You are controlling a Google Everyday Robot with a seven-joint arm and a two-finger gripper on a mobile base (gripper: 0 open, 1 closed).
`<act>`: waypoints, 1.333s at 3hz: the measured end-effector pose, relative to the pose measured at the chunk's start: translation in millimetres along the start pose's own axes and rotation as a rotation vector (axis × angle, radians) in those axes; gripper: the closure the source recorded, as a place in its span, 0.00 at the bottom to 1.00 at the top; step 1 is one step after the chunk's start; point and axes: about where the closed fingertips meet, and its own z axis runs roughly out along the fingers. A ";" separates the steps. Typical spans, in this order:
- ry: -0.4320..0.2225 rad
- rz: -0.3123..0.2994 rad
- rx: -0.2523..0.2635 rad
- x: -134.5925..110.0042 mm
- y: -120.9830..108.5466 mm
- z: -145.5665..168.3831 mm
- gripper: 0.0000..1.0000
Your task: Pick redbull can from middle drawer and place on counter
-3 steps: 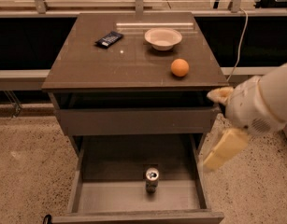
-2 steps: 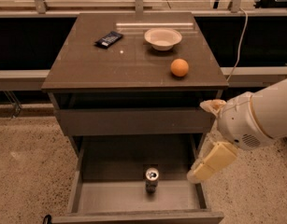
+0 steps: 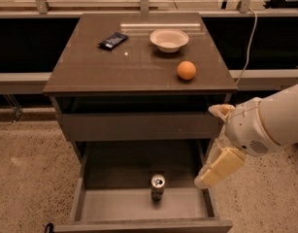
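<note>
The redbull can [image 3: 157,187] stands upright on the bare floor of the open middle drawer [image 3: 139,225], near the middle of its front half, with its silver top and pull tab showing. My gripper [image 3: 210,148] hangs at the drawer's right side, to the right of the can and a little above it, not touching it. It is open and empty; its long cream finger [image 3: 219,167] points down-left over the drawer's right wall. The counter [image 3: 114,67] is the glossy dark top of the cabinet above.
On the counter lie an orange ball [image 3: 187,70], a white bowl [image 3: 169,39] and a dark snack packet [image 3: 113,41]. The closed upper drawer front [image 3: 139,126] overhangs the rear of the open drawer. A cable [image 3: 249,38] hangs at the right. Speckled floor surrounds the cabinet.
My gripper and arm have barely moved, staying at the right wall of the open drawer. The can has not moved.
</note>
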 end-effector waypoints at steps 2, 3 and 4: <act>-0.089 -0.038 0.065 83.3 -38.5 24.5 0.00; -0.198 -0.108 0.055 114.5 -45.9 30.5 0.00; -0.204 -0.174 0.053 120.4 -45.8 37.3 0.00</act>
